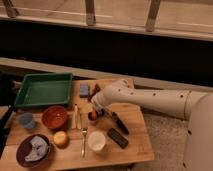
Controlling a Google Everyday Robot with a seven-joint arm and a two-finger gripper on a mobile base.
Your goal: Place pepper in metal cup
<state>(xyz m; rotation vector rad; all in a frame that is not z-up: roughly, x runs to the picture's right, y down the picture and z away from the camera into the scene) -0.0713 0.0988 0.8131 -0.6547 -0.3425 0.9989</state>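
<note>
At table centre, gripper: two-finger gripper [94, 113] on the white arm hangs low over the wooden table [135, 150], between the white cup [96, 141] and the small blue block [84, 90].
Grip state: cannot tell; the tip is a dark blur against what lies beneath it.
Pepper: slim orange-red chili-like pepper [93, 116] shows only as a small warm patch right at the gripper tip. Cannot tell whether it is held.
Metal cup: small silver metal cup [92, 120] appears to sit directly under the tip, mostly hidden; identification tentative.
Handling (judgement): pepper is probably light, slightly yielding, with smooth skin that could slip. It is best pinched across the middle of its length, with gentle force. The curve may catch on the cup rim, so enter one end first.
Cup (judgement): light and easily tipped; avoid side contact.
Neighbours: green rectangular tray [42, 90] at back left, orange-brown bowl [54, 117] left of the gripper, black flat bar [118, 137] at front right.
</note>
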